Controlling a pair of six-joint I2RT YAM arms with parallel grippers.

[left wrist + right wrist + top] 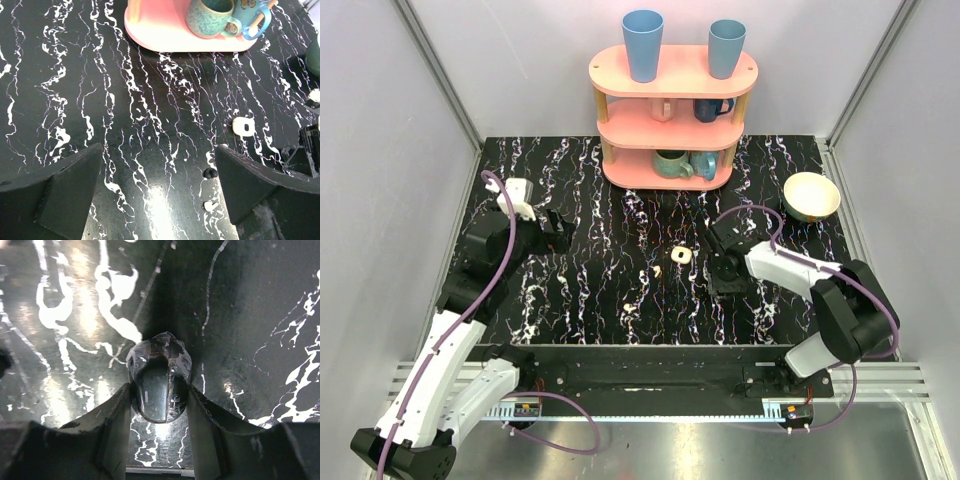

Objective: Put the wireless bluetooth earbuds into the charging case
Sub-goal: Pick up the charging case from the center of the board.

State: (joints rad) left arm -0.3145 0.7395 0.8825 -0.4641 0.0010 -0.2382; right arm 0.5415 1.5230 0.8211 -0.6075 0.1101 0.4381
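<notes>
Black white-veined table (pixel 600 300), grey walls (pixel 380 120)

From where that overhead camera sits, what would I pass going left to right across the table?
left gripper → earbud → charging case → right gripper → cream bowl

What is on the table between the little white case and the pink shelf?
Nothing: in the top view, only bare black marbled table lies between the charging case and the pink shelf. The left wrist view shows the same.
</notes>
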